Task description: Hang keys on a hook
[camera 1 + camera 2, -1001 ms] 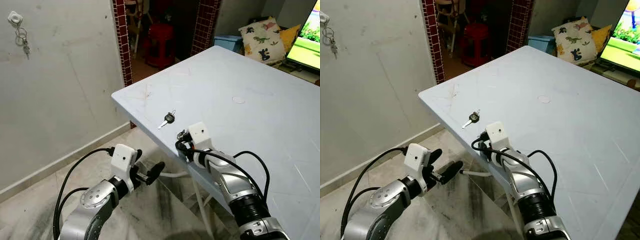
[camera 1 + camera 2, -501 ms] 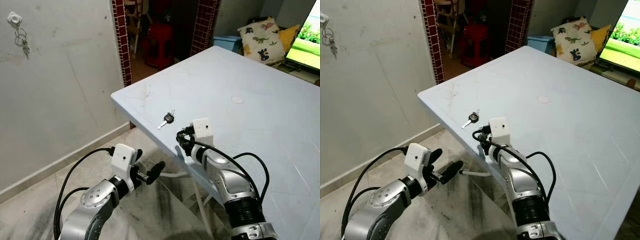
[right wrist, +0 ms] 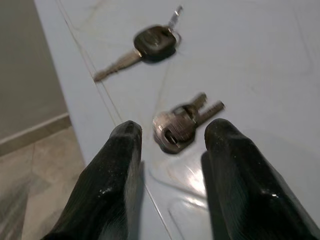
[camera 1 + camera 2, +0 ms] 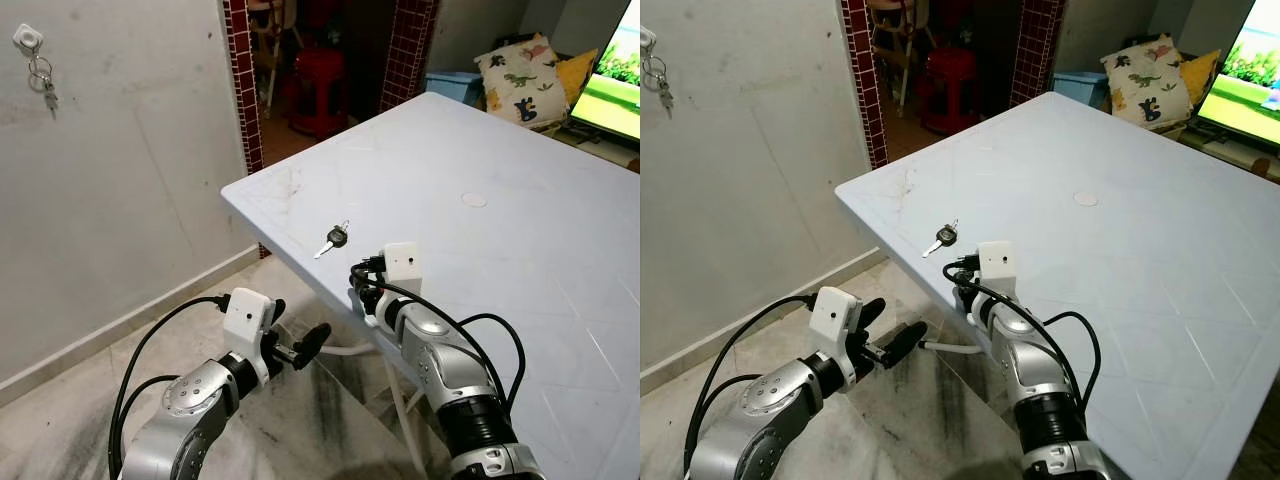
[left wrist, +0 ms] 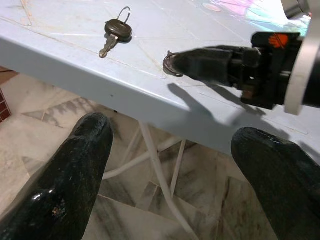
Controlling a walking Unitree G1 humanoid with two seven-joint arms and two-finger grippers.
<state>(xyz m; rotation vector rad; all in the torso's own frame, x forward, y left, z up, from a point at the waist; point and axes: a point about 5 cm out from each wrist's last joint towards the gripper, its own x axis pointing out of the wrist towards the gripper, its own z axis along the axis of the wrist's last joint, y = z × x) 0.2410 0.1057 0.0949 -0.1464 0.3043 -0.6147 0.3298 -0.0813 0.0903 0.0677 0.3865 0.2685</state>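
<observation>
With its jaws parted around a small bunch of silver keys (image 3: pixel 181 126) near the tabletop (image 4: pixel 520 230) edge, the right gripper (image 3: pixel 172 145) holds nothing yet; this looks like the pick-up step. A black-headed key (image 4: pixel 333 240) lies just beyond. Next it likely must close, lift, then carry to the wall hook (image 4: pixel 28 38). The left gripper (image 5: pixel 175 165) hangs open beside the tabletop.

We read this as a lived-in home: a dinosaur-print cushion (image 4: pixel 522 78) beside a lit television (image 4: pixel 612 80), and a red plastic stool (image 4: pixel 322 88) past a brick-tiled doorway (image 4: pixel 240 80). A pale plastic table (image 4: pixel 500 210) stands on marble-patterned floor (image 4: pixel 60 420); keys hang from a wall hook (image 4: pixel 28 38).
</observation>
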